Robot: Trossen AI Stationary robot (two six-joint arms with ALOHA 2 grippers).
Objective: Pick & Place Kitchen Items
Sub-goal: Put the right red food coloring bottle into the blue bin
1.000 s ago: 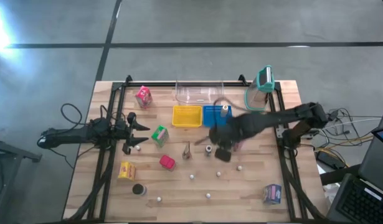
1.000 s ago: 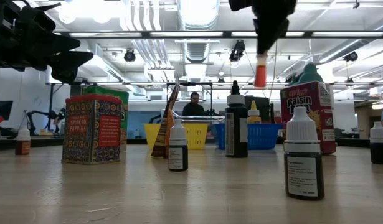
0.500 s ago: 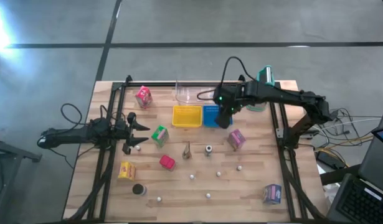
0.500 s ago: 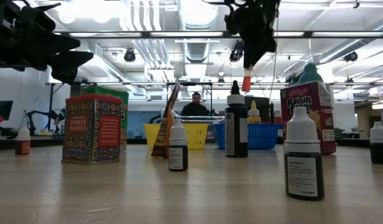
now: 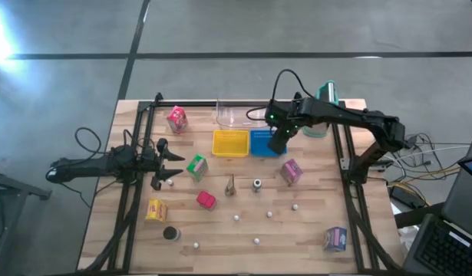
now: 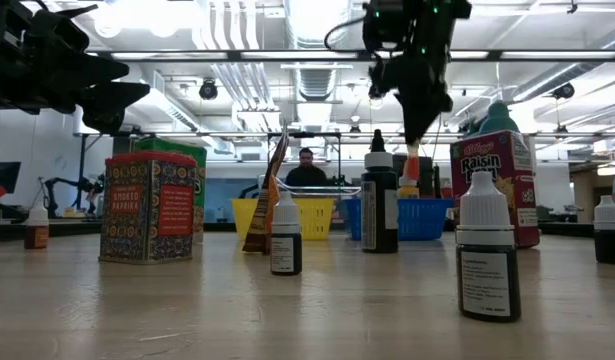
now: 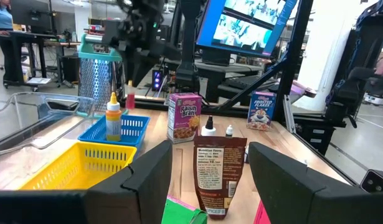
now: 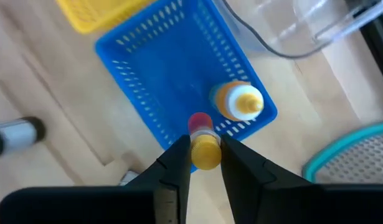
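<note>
Below the right end effector: blue basket, w/ one yellow bottle already standing inside. Fingers clamped on a small yellow-capped bottle, held over the basket's near rim. Step: place phase, carry looks done. Next: lower into basket clear of the standing bottle, then release. Left end effector idle at bench's left, fingers apart.

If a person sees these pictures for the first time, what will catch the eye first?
Most striking is the right gripper above the blue basket, shut on a small yellow-capped bottle hanging over the basket's edge. A yellow bottle already stands inside that basket. The left gripper waits open at the table's left side.
</note>
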